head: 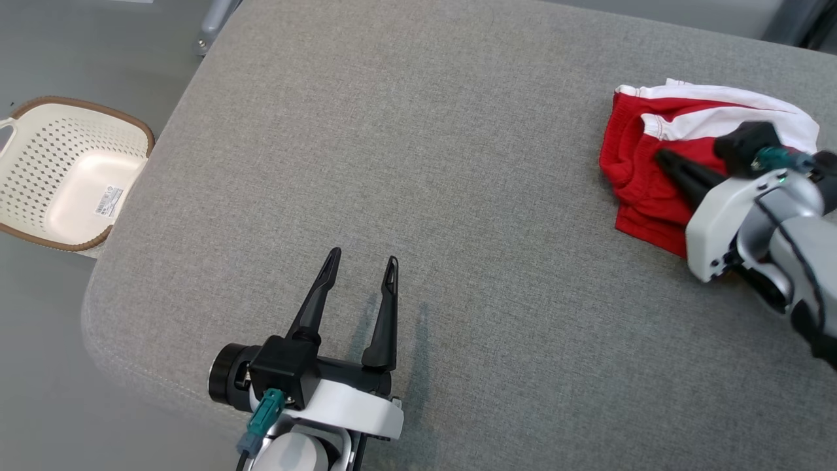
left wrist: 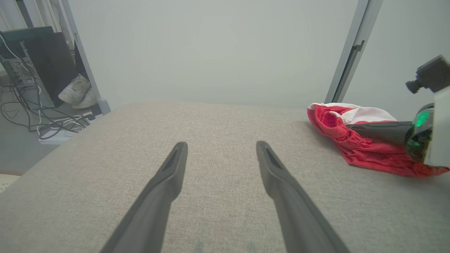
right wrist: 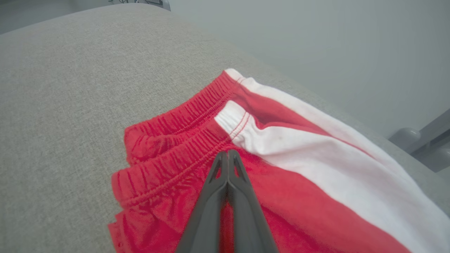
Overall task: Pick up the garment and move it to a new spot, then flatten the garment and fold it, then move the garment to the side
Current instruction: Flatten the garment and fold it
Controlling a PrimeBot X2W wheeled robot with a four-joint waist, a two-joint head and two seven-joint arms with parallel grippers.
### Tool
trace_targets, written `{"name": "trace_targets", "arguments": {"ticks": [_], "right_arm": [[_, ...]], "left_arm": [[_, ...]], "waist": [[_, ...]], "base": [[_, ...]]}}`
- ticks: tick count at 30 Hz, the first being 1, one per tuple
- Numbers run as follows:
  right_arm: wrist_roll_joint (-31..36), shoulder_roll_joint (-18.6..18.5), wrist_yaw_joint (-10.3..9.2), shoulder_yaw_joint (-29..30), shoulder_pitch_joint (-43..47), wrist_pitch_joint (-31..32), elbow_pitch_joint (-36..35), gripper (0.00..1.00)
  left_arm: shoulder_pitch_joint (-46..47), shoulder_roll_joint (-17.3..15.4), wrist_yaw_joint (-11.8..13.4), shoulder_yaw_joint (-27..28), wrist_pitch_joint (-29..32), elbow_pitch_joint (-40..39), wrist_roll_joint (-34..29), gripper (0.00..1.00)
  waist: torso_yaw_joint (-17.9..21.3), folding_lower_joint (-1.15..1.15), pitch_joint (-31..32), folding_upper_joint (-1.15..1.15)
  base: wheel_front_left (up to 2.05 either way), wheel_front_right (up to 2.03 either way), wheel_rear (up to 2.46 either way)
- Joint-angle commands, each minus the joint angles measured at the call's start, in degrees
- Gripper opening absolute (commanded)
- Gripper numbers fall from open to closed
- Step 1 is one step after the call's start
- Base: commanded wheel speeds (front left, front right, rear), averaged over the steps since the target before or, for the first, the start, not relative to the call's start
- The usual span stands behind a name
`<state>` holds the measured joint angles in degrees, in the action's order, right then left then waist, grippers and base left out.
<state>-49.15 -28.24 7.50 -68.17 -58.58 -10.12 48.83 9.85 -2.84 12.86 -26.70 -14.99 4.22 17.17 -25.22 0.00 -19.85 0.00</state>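
Basket [head: 39,154] sits beside cushion [head: 425,163], well apart from garment [head: 637,180].

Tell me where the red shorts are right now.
The red-and-white shorts lie at the head view's right, on the grey cushion toward its far right, beneath the shut right pincer.

Looked steeply down from the head onto the grey padded surface [head: 458,163], with the left gripper [head: 363,256] at lower left and the garment [head: 637,183] at far right. Faced low and forward along that padding from the left wrist, sharing the garment and the right gripper [left wrist: 355,128] at its right edge. Sat close above the red cloth from the right wrist.
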Motion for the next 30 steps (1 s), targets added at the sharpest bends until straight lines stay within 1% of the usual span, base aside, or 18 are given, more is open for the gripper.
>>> {"name": "trace_targets", "arguments": {"ticks": [1, 8, 14, 20, 24, 30], "right_arm": [[-0.37, -0.67, -0.02, 0.24, -0.73, -0.46, 0.45, 0.00], [-1.70, -1.32, -0.02, 1.77, -4.24, -0.96, 4.72, 0.00], [-1.77, -1.57, -0.02, 1.53, -6.70, -1.52, 8.31, 0.00], [-2.07, -0.70, -0.02, 0.31, -5.57, -1.88, 11.90, 0.00], [-2.67, -0.26, -0.02, -0.25, -4.95, -2.54, 12.21, 0.00], [-3.13, 0.79, -0.02, -0.46, -5.44, -4.40, 10.66, 0.00]], "left_arm": [[-0.08, -0.16, 0.16, 0.25, -0.24, 0.05, 0.25, 1.00], [0.46, -0.16, 0.09, -0.78, -0.24, -0.61, 0.53, 1.00], [1.27, -0.16, -0.01, -1.56, -0.24, -0.75, 0.66, 1.00], [1.14, -0.17, 0.31, -1.91, -0.24, -0.74, 0.85, 1.00], [1.16, -0.16, 0.51, -1.62, -0.24, -0.49, 0.66, 1.00], [1.27, -0.18, 0.02, -0.37, -0.24, -0.32, -0.24, 1.00]], "waist": [[0.11, 0.00, 0.13, 0.00], [-0.34, 0.00, -0.81, 0.00], [-2.36, 0.00, -2.95, 0.00], [-3.54, 0.00, -3.59, 0.00], [-3.13, 0.00, -3.01, 0.00], [0.24, 0.00, 0.27, 0.00]], "base": [[0.00, 0.00, 0.00], [0.00, 0.00, 0.00], [0.00, 0.00, 0.00], [0.00, 0.00, 0.00], [0.00, 0.00, 0.00], [0.00, 0.00, 0.00]]}}
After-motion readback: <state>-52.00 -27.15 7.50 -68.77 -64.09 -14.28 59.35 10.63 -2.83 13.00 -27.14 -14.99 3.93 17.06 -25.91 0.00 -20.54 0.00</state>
